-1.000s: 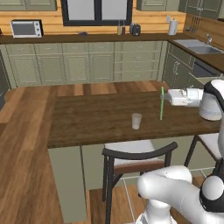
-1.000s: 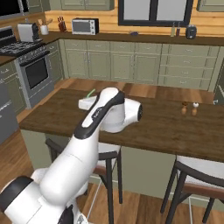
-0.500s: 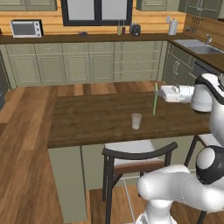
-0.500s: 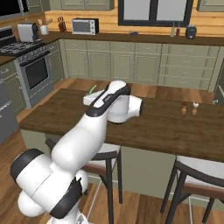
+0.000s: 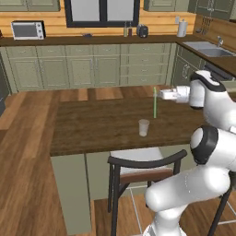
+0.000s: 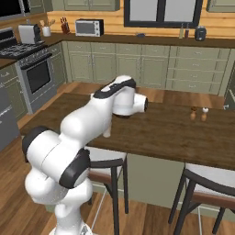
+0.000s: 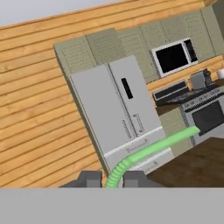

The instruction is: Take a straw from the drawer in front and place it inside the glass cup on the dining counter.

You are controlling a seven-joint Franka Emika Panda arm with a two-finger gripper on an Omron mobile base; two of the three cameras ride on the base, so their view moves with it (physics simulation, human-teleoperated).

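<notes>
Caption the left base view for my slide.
Gripper holds thin green straw upright above dark wood counter, beside clear cup.

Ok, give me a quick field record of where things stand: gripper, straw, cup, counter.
gripper: shut on the straw, held out sideways above the dining counter
straw: bright green, upright in the left base view, gripped near its top, lower end hanging free above the counter
glass cup: upright on the counter, holds nothing, near the front edge, lower left of the straw in the left base view
dining counter: dark wood top, a dark chair pushed in at its front
straw in cup: not yet
</notes>
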